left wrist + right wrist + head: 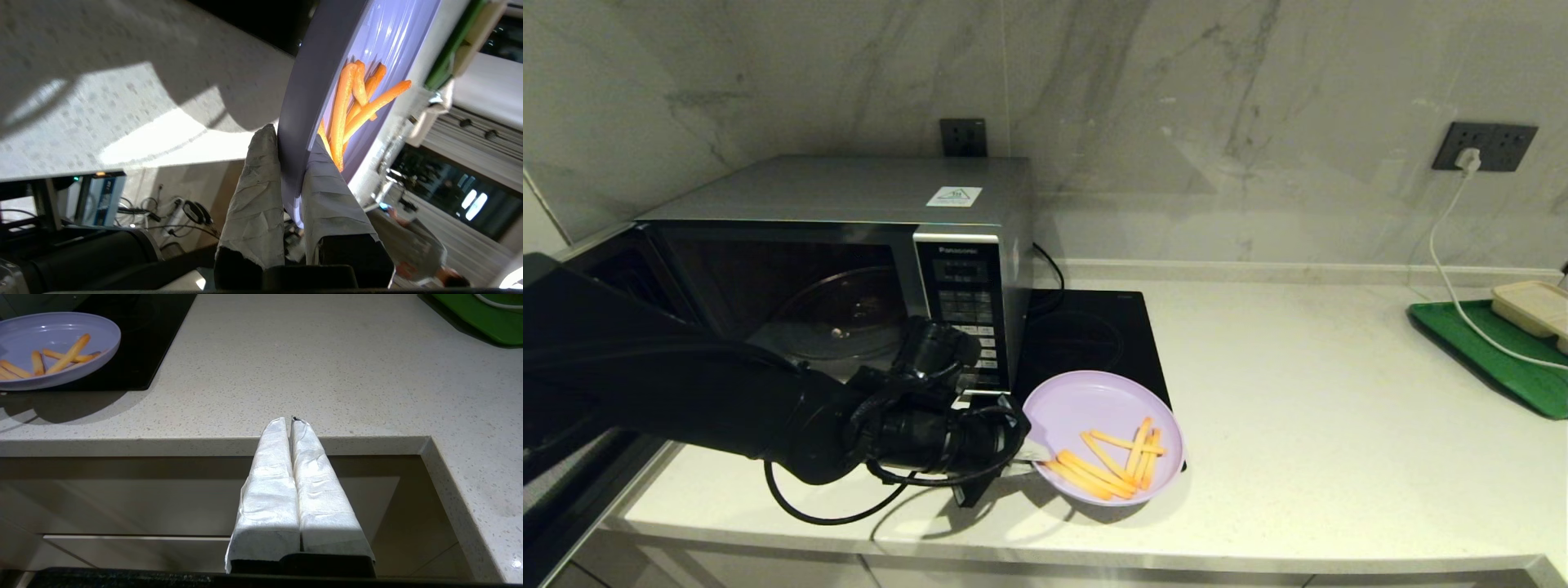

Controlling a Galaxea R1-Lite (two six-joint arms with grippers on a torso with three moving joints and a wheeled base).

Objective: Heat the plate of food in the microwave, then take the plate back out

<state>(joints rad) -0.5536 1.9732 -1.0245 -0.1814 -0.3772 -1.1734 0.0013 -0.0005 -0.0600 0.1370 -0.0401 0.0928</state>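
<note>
A: On the pale speckled stone counter (1298, 425), just right of the silver-grey box microwave (849, 245) with its door open, we see the round lilac plastic plate (1094, 408) with thin orange fry sticks (1115, 461).

B: We see the left gripper (292, 163) clamping its near-left rim; the right gripper (291, 421), pressed closed and holding nothing, sits at the counter's near edge.

A pale speckled stone counter (1298, 392) carries the microwave (849, 245) at its left, a black induction hob (1086, 339) just beside it, and a green tray (1494, 355) at the far right edge.
</note>
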